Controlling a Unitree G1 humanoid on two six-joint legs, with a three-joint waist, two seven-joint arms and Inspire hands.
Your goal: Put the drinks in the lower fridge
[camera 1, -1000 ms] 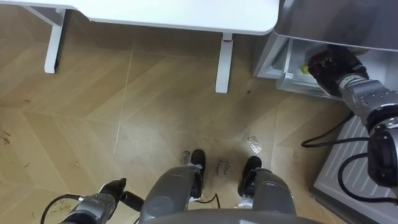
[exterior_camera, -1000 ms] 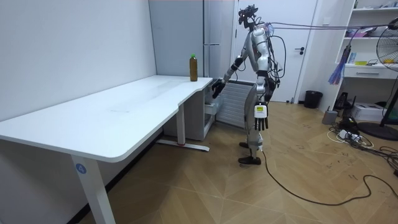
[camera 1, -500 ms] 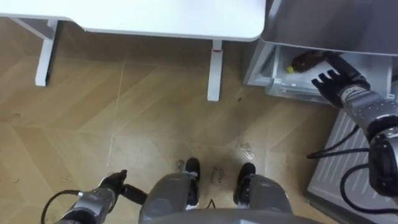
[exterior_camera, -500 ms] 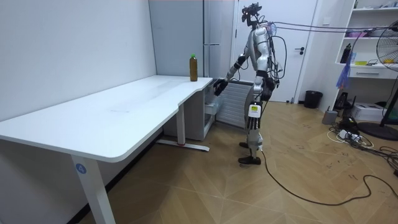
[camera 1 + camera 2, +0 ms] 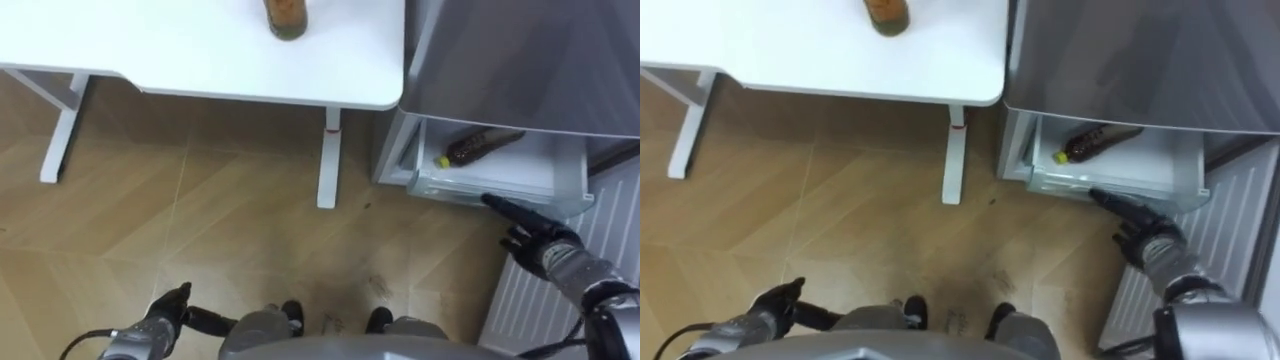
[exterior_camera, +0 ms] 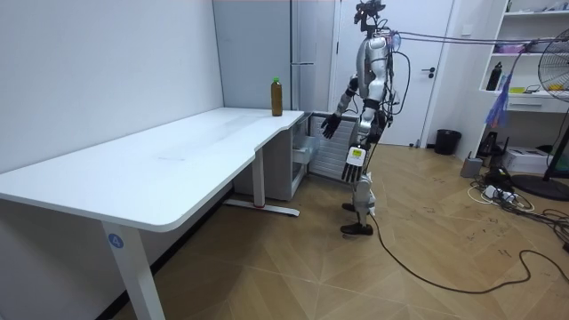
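Drink number one (image 5: 482,146), the yellow-capped bottle, lies on its side in the open lower fridge drawer (image 5: 460,188), centre right of the frame. Right hand (image 5: 535,238) hangs just below the drawer front, fingers straight, holding nothing. Left hand (image 5: 165,312) is relaxed and empty at lower left. Second drink (image 5: 285,14) stands on the counter (image 5: 200,50) at the top edge. My worry: a sloppy reach tips it, or shoving the drawer sets the lying bottle rolling.
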